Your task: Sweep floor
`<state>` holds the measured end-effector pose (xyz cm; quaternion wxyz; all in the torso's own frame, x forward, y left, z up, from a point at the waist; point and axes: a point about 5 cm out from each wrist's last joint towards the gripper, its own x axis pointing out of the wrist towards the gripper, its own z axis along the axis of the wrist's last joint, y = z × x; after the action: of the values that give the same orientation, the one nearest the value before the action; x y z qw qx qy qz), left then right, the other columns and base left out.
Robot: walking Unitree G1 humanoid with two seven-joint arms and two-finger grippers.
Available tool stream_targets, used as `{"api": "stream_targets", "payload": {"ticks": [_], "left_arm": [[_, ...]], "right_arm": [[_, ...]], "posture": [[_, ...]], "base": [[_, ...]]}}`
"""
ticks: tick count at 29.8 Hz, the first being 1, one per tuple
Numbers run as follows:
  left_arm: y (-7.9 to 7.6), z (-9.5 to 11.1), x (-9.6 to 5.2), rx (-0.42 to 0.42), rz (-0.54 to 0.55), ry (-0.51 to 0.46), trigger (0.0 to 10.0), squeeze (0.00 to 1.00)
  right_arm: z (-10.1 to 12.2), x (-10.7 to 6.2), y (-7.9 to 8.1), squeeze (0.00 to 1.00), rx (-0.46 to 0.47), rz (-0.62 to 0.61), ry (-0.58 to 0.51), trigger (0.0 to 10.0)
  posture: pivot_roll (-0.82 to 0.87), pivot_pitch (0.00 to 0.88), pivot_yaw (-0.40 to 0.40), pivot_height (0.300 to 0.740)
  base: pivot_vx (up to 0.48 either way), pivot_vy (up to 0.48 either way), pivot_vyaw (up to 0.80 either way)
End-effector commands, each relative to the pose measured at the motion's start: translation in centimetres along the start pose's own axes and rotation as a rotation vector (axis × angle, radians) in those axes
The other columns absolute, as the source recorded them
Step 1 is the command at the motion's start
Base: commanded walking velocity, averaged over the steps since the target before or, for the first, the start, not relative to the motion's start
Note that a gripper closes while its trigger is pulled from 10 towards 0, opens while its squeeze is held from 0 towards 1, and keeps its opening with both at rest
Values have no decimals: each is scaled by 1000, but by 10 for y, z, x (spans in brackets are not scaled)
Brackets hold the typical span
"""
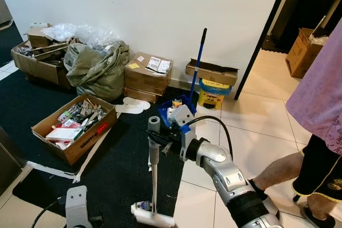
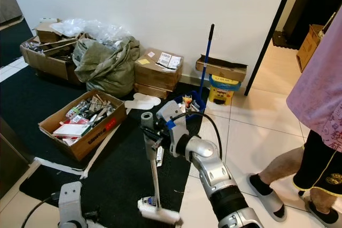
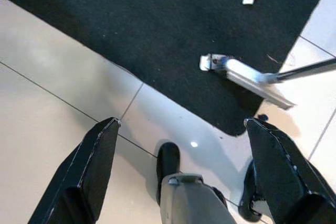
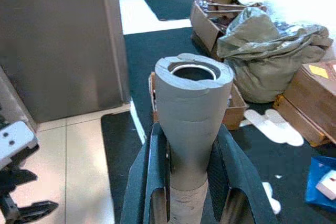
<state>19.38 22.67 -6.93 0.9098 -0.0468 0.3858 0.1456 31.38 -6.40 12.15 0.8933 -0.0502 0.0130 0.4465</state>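
My right gripper (image 4: 186, 182) is clenched on one broom (image 1: 154, 177) — its grey handle upright, its white head on the black mat's (image 1: 120, 172) edge beside bare tile. My left gripper (image 3: 184, 166) hangs low, fingers spread wide. Four cardboard boxes, one sack (image 1: 96, 68) and one dustpan (image 1: 184, 105) line the wall — one person (image 1: 320, 126) stands right.

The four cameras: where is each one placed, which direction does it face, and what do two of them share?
Left eye view: on the head, looking forward and down; the right gripper grips the broom handle.
Right eye view: beside it on the head, same direction, showing the same broom and blue dustpan.
Left wrist view: looks down past the open left gripper at tile, the black mat and the broom head.
Right wrist view: looks along its fingers up the handle's grey top.
Shared: the left wrist and eye views show the broom head.
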Motion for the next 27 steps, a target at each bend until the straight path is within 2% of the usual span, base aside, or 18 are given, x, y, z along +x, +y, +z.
{"api": "stream_targets", "payload": {"ticks": [1,2,4,10,19,24,27], "left_arm": [[7,14,2,-8,20,-60,10000,0],[7,14,2,-8,20,-60,10000,0],[7,38,5,-3,2,-155,10000,0],[1,59,7,10,-29,-246,10000,0],[-10,77,8,30,-60,-310,10000,0],[-8,82,8,36,-61,-323,10000,0],[-7,86,8,39,-65,-338,10000,0]], "right_arm": [[0,-1,-3,0,34,-35,-27,10000],[0,-1,-3,0,34,-35,-27,10000],[0,0,-2,0,93,-49,-55,10000],[4,0,-2,0,109,-34,-69,10000],[11,3,-8,0,108,-46,-95,10000],[12,3,-8,0,112,-39,-102,10000],[14,4,-7,0,113,-25,-106,10000]], "posture": [[-99,0,-29,740],[-99,0,-29,740],[-96,0,-26,740],[-89,0,-29,740],[-63,0,-14,740],[-54,0,-14,740],[-47,0,-14,740]], "base": [[0,0,0],[0,0,0],[0,0,0],[0,0,0],[53,0,0],[249,0,0],[259,0,-533]]}}
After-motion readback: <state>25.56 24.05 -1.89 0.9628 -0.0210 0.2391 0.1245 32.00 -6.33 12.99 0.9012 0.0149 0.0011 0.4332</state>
